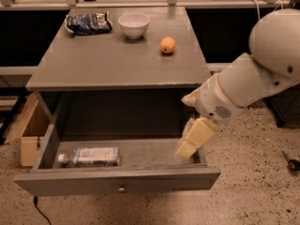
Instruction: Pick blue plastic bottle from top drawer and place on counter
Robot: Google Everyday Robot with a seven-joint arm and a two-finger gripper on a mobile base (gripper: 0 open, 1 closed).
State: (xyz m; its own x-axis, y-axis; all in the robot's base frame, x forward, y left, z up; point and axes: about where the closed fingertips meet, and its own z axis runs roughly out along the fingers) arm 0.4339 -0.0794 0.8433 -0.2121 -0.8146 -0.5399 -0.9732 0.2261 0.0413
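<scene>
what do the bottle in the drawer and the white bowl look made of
The bottle looks like clear glossy plastic: see-through body, pale label. The bowl is smooth white, perhaps ceramic or plastic. The gripper hangs over the drawer, right end.

White arm [248, 78] extends from the right edge, sloping down-left from a bulky rounded joint; cream gripper [190, 145] hangs low, right of centre, near side.

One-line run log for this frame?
stage: pre-grasp | hand: above top drawer, right end | blue plastic bottle: lying left in drawer, ungrasped | counter: no bottle
</scene>
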